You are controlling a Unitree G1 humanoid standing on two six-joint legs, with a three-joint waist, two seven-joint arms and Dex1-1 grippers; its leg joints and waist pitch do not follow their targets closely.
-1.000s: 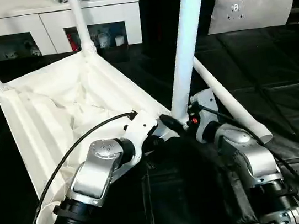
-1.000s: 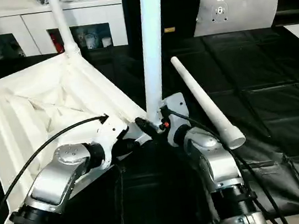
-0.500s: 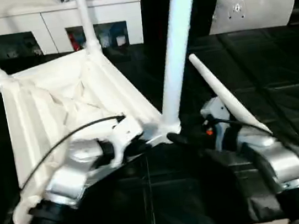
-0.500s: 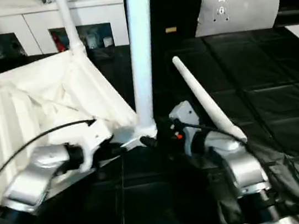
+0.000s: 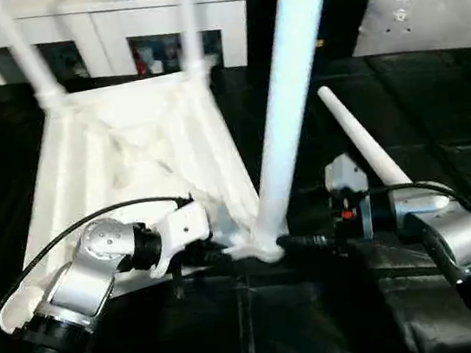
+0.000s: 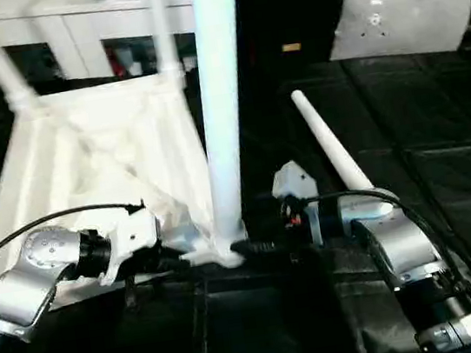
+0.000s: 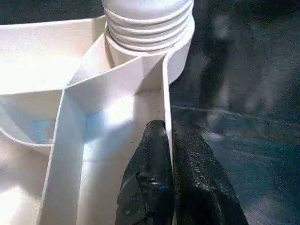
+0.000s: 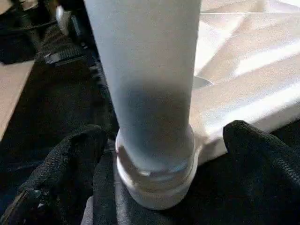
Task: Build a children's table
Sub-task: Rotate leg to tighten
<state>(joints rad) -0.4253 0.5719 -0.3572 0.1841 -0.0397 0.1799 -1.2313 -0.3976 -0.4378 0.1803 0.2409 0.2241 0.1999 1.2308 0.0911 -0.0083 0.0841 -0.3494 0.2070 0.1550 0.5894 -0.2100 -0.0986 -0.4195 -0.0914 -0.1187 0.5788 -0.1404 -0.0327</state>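
Observation:
The children's table top (image 5: 127, 156) lies upside down on the black mat, its ribbed underside facing up. Two legs (image 5: 26, 57) stand in its far corner sockets. A third leg (image 5: 290, 98) stands upright in the near right corner socket (image 5: 266, 248). Another leg (image 5: 361, 143) lies loose on the mat to the right. My left gripper (image 7: 169, 140) is shut on the thin rim wall of the top beside that socket. My right gripper (image 8: 159, 154) is open, with one finger (image 8: 70, 159) on each side of the standing leg's base.
A white cabinet with shelves (image 5: 108, 19) runs along the back. A pale grey panel (image 5: 423, 14) leans at the back right. The black mat (image 5: 447, 120) covers the work surface. A black cable (image 5: 93, 227) loops over my left forearm.
The head view has shifted and tilted. My right arm has swung out to the right, so its gripper now faces the leg's base from the side. The left grip holds.

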